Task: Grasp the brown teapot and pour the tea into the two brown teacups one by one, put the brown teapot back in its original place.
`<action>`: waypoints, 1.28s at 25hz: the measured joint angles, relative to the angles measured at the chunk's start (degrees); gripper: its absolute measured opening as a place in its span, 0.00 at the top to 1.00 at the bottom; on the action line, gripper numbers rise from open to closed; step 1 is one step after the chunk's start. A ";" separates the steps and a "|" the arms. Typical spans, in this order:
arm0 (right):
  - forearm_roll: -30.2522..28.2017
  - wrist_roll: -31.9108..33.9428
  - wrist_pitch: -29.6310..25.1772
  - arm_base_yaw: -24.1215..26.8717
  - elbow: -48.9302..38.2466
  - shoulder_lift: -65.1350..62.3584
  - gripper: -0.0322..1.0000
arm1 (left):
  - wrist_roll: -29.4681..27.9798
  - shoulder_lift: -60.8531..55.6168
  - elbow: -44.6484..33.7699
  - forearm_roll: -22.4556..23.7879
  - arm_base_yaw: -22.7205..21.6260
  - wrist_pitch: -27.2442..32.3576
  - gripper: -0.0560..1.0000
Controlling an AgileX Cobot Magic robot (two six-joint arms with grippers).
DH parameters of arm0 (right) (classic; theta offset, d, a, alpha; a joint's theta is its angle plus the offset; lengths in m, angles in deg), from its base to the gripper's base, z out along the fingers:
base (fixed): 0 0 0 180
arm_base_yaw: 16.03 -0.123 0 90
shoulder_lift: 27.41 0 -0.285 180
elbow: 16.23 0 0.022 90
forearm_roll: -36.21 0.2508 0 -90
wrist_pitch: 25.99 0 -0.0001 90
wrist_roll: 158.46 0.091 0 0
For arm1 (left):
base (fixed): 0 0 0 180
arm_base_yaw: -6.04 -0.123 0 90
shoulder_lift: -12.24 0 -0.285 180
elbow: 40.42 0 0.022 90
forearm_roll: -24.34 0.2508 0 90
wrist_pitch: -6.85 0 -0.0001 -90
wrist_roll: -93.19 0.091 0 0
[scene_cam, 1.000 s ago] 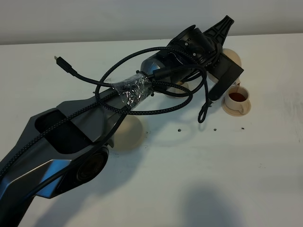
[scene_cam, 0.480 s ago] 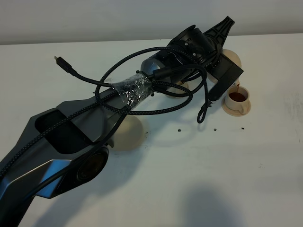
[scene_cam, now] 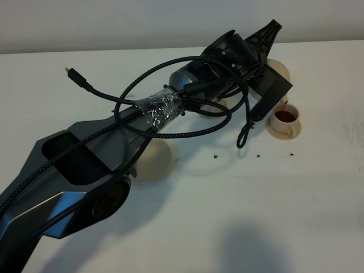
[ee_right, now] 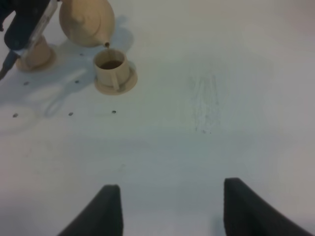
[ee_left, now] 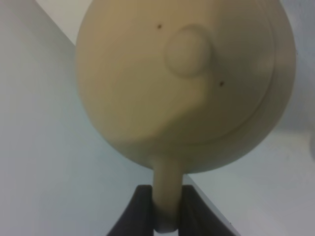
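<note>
The brown teapot fills the left wrist view, and my left gripper is shut on its loop handle. In the exterior view the left arm reaches across to the back right and hides all but an edge of the teapot. The right wrist view shows the teapot tilted, its spout just over one brown teacup that holds dark tea. That teacup stands on its small saucer. The other teacup stands beside it, half hidden by the arm. The original place, a wide saucer, lies bare. My right gripper hangs open over bare table.
Black cables loop around the left arm and hang over the cups. Small dark specks dot the white table in front of the cups. The table's back edge runs behind the arm.
</note>
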 joint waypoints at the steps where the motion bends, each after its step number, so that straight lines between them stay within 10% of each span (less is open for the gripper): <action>1: 0.00 0.00 0.00 0.00 0.00 0.00 0.53 | 0.00 0.00 0.00 0.00 0.00 0.00 0.80; 32: 0.00 0.00 0.00 0.00 0.00 0.00 0.53 | 0.10 0.00 0.00 -0.52 0.00 -0.11 0.80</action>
